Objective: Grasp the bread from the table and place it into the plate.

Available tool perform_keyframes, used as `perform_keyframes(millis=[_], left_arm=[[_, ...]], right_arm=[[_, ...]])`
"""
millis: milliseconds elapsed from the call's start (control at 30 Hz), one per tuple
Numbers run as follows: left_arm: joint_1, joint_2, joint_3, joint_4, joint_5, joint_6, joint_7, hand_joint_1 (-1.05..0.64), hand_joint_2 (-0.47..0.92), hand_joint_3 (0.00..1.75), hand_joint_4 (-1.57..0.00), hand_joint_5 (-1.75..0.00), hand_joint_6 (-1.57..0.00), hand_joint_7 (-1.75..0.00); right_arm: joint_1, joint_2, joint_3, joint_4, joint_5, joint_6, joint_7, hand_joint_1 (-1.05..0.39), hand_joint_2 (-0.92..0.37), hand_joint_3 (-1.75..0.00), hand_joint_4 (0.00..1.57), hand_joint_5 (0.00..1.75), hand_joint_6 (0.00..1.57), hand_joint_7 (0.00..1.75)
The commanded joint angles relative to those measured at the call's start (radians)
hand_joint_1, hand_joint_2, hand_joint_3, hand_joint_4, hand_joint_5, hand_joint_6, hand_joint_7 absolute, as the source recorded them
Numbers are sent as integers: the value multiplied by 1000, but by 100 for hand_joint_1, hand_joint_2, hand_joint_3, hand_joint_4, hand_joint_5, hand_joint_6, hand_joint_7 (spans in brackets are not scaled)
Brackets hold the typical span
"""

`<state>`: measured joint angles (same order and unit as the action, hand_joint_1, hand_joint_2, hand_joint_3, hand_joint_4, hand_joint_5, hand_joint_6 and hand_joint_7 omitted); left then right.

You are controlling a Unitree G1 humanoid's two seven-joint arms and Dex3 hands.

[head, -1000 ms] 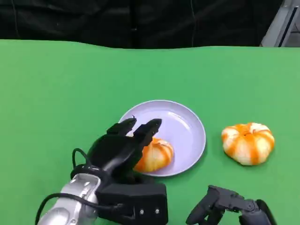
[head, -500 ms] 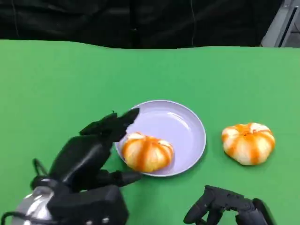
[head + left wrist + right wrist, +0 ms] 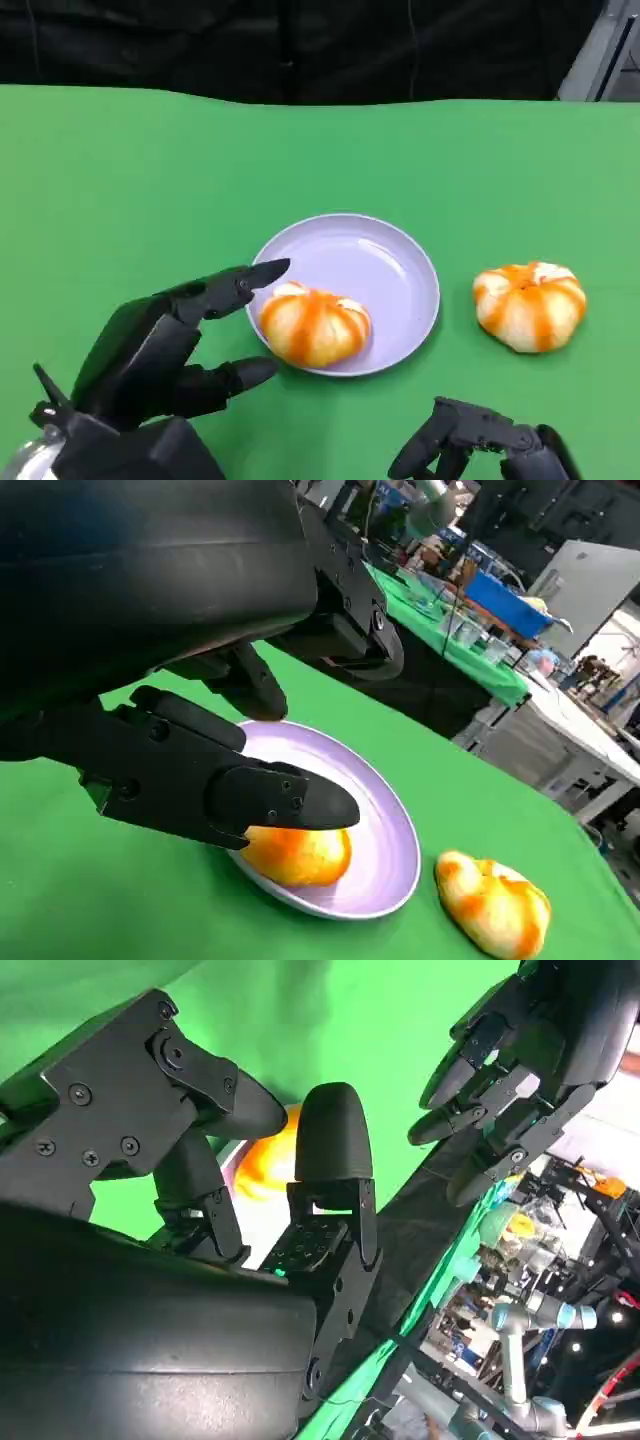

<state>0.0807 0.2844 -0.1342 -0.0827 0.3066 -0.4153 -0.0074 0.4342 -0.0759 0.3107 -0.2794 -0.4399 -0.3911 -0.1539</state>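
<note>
Bread (image 3: 314,326): round, orange-and-white striped bun, lying at near-left rim of lilac plate (image 3: 400,262). Second bread (image 3: 529,304): on green tabletop (image 3: 120,190), right of plate. Left hand (image 3: 165,345): fingers spread, empty. Right hand (image 3: 470,440): curled, empty.

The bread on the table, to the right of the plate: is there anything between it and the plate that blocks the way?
Nothing visible does. Bare green table lies between the bread on the table and the plate. Another bread already sits in the plate's near-left part; the rest is free.
</note>
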Motion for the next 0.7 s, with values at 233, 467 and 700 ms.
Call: perform_keyframes(millis=[233,467,700], left_arm=[[255,-79,108,13,-288,-194,2,2,61,100,-81,-154,-86,-115],[260,-105,121,34,-329,-211,-42,5,42,133,-80,-174,-79,-152],[234,-112,133,66,-316,-217,-66,6,39,135,-81,-173,-79,-153]], right_arm=[[11,-35,-47,4,35,-34,19,-8,-34,-123,78,155,84,117],[26,-46,-65,2,19,-49,14,-10,-36,-120,81,158,85,116],[35,-44,-71,-5,14,-49,18,-10,-37,-117,81,157,85,115]])
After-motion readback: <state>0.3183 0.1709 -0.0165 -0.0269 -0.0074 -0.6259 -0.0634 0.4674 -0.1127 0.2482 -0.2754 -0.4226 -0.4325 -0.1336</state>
